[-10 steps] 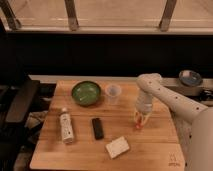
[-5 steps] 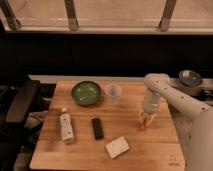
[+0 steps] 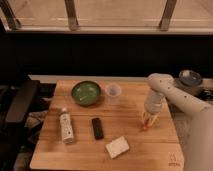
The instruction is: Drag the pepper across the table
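On the tabletop (image 3: 82, 155), the pincer (image 3: 147, 122) sits over the pepper (image 3: 144, 126) at right, bowl (image 3: 85, 93) far left, block (image 3: 117, 147) near

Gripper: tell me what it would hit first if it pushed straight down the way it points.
The gripper points down at the small orange-red pepper, then the light-brown wooden table; contact is unclear.

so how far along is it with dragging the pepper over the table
Done: the gripper is down at the small orange-red pepper, near the right edge of the light-brown wooden table. In hand: over the last second both have slid right, away from the clear plastic cup. Left: little board remains on that side, so the drag looks mostly finished.
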Robot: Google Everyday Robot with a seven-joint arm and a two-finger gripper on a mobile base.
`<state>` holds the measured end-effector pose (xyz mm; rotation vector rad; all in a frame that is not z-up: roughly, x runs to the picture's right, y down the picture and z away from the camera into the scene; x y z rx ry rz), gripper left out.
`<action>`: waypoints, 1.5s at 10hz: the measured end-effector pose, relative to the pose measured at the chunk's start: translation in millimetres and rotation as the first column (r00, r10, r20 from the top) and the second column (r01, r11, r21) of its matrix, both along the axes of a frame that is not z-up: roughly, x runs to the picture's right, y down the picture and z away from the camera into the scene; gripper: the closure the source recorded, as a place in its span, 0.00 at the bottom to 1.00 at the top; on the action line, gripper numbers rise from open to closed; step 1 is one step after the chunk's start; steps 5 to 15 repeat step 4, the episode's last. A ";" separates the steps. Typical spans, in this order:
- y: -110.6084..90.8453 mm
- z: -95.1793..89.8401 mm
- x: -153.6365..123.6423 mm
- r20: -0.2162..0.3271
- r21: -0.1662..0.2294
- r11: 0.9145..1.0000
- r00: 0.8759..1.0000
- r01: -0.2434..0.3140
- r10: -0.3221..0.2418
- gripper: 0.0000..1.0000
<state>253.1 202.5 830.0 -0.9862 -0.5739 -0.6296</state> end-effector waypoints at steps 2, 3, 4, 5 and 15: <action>-1.7 0.8 -9.1 0.008 -0.003 1.000 1.000 0.003 -0.003 0.95; -1.9 0.5 -12.8 0.007 -0.005 1.000 1.000 0.002 -0.002 0.95; -2.5 0.8 -17.2 0.009 -0.008 1.000 1.000 0.004 -0.004 0.95; -2.5 0.8 -17.2 0.009 -0.008 1.000 1.000 0.004 -0.004 0.95; -2.5 0.8 -17.2 0.009 -0.008 1.000 1.000 0.004 -0.004 0.95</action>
